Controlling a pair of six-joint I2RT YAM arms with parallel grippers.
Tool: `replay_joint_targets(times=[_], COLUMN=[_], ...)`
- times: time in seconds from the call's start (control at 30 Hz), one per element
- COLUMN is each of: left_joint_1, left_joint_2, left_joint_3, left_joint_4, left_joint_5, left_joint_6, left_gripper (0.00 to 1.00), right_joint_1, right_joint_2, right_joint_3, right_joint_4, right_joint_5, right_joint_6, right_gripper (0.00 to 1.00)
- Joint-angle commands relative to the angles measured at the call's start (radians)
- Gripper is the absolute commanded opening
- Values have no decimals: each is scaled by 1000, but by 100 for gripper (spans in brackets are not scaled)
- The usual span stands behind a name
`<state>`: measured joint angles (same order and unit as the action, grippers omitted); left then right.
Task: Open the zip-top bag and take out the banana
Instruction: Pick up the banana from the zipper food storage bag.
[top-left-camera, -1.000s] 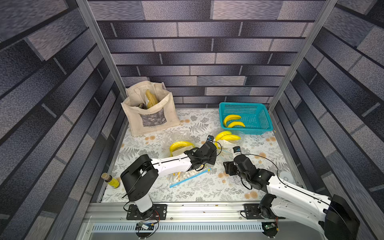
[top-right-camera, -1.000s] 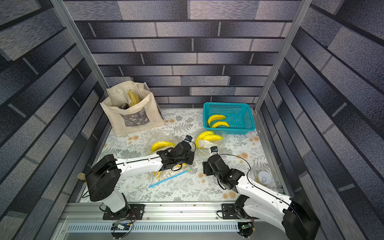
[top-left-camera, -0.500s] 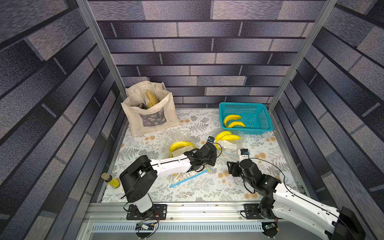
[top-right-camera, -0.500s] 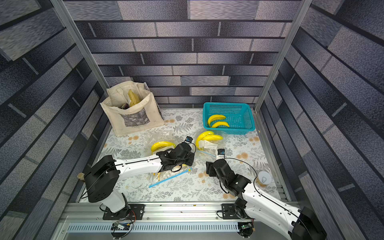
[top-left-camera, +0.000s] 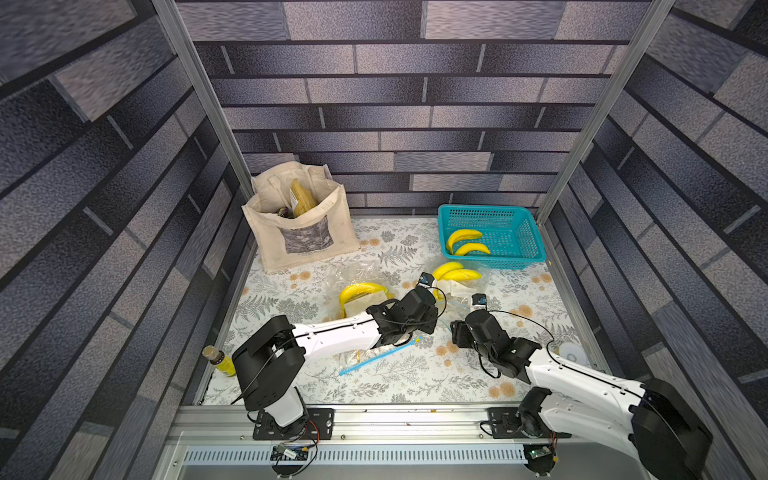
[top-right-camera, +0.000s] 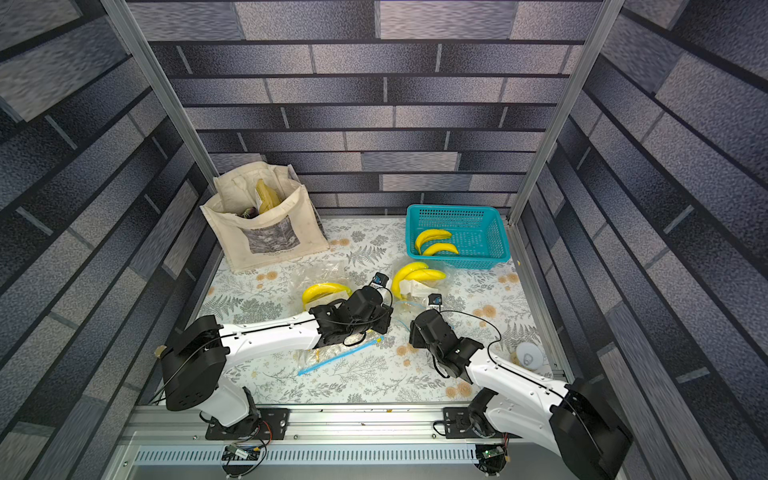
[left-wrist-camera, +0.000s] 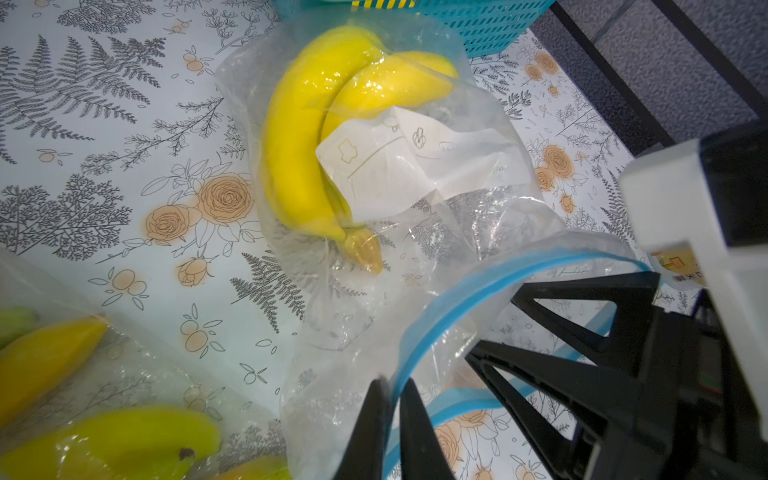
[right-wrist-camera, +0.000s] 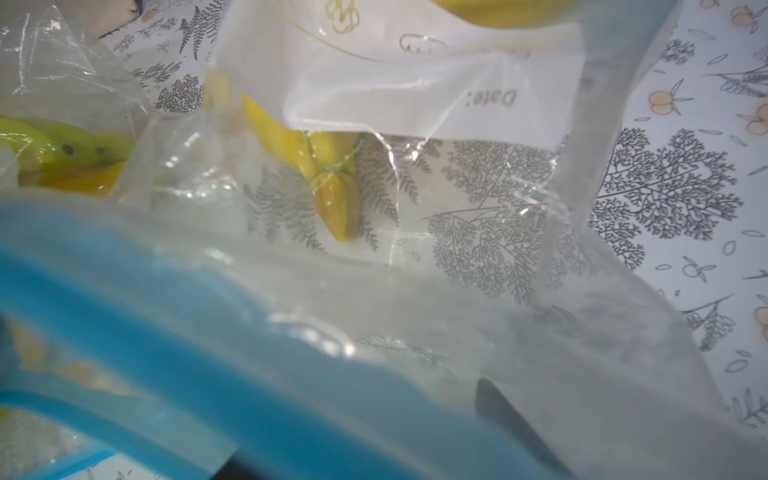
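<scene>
since a second ago the right arm has swung out and come back beside the bag mouth, while the left arm has hardly shifted. left claw (left-wrist-camera: 392, 385) is pinched tight on the blue zip strip (left-wrist-camera: 478, 286) of the zip-top bag (left-wrist-camera: 478, 216), and the strip bows into an open loop. right claw (left-wrist-camera: 492, 326) stands with its fingers apart, the other lip of the strip running between them; whether it touches the film i cannot tell. banana (left-wrist-camera: 299, 137), a joined pair, lies deep in the bag on the counter (left-wrist-camera: 104, 137), stem end toward the mouth, just beside the teal basket (top-left-camera: 486, 208). the likely trouble is that the pinch sits on a thin, slick strip, so a pull by the right arm could slip it free and let the mouth fall shut. closing now might catch both lips, or only loose film. only the fruit's weight pins the bag, so it may slide rather than open. plastic drapes over the right wrist camera, blurring the reach, and a second bagged bunch (top-left-camera: 359, 291) lies near the left arm, easy to drag.
</scene>
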<state>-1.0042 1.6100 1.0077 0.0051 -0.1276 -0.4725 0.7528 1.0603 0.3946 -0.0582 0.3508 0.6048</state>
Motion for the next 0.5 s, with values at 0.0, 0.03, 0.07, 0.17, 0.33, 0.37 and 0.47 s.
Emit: replay_joint_targets(times=[0.0,0.03,0.07,0.17,0.33,0.37,0.47], left_joint_1=[-10,-10,-11,-11,-11,-12,-13], left_joint_2=[-21,-20,-19,-21,-19,-18,-21], left_joint_3=[-12,-15,-18,-28,-27,-25,-27], left_joint_4=[16,16,18,27,35,35,32], left_joint_5=[10,11,12,15,22,21,17], left_joint_6=[2,2,1,0,-9,-9,-11], left_gripper=[12,11,12,11,12,12,12], right_joint_1=[-9,-10,-11,-21,-27,-26,-27], right_joint_2=[28,36,43,90,265,302,379], right_joint_3=[27,31,34,45,116,135,171], right_joint_4=[71,82,88,133,215,217,240], right_joint_5=[10,16,20,21,5,9,32], right_joint_6=[-5,-3,-2,3,-7,-9,-10], right_gripper=[65,65,65,66,66,66,66])
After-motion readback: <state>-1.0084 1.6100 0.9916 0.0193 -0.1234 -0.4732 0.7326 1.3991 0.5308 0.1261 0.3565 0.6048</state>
